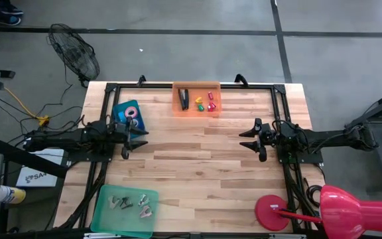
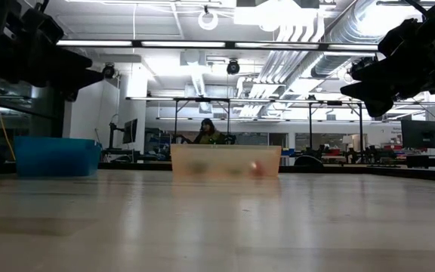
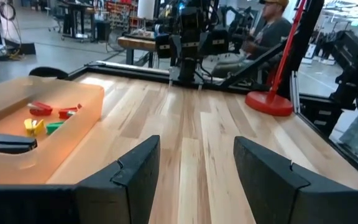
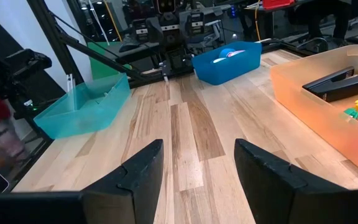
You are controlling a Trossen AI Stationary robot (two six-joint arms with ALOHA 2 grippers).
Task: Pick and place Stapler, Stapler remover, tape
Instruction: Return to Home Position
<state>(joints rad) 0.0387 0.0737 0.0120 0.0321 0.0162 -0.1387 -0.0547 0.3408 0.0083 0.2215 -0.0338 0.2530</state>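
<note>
My left fingers [image 3: 196,158] are part open and hold nothing, just beside the blue bin [image 1: 118,108] with the tape [image 1: 132,113]. The stapler [image 1: 184,99] lies in the orange bin [image 1: 175,89], its long side pointing front to back across the table. It looks a bit nearer my left arm. My right fingers [image 4: 199,160] are open and hold nothing too.

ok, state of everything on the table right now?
left gripper: open, empty, raised beside the blue bin
right gripper: open, empty, raised over bare table
stapler: lying in the orange bin
small coloured pieces: in the orange bin, beside the stapler
tape: in the blue bin
silvery claw pieces: in the green bin
</note>
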